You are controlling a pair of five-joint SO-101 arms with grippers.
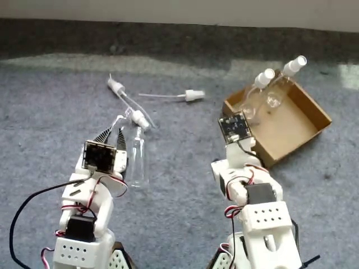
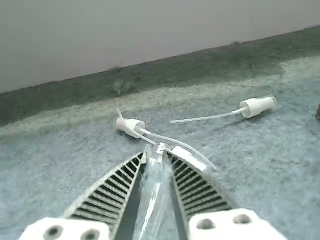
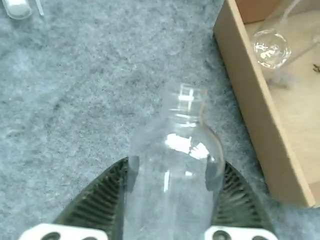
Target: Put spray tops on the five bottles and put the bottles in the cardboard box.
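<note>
My left gripper (image 2: 156, 155) is shut, with an uncapped clear bottle at its fingers; in the high view this gripper (image 1: 114, 134) sits just left of another uncapped clear bottle (image 1: 137, 161) lying on the carpet. My right gripper (image 3: 175, 165) is shut on another clear bottle (image 3: 172, 165) with an open neck, held beside the outer wall of the cardboard box (image 3: 250, 100). Two bottles with spray tops (image 1: 263, 78) (image 1: 294, 64) lean in the box (image 1: 305, 106). Loose spray tops (image 1: 116, 86) (image 1: 139, 119) (image 1: 193, 96) lie on the carpet.
Everything rests on grey carpet (image 1: 185, 168), with a pale wall (image 1: 179, 8) along the far side. The right arm's wrist (image 1: 235, 128) covers its gripper from above. Open carpet lies between the two arms and left of the left arm.
</note>
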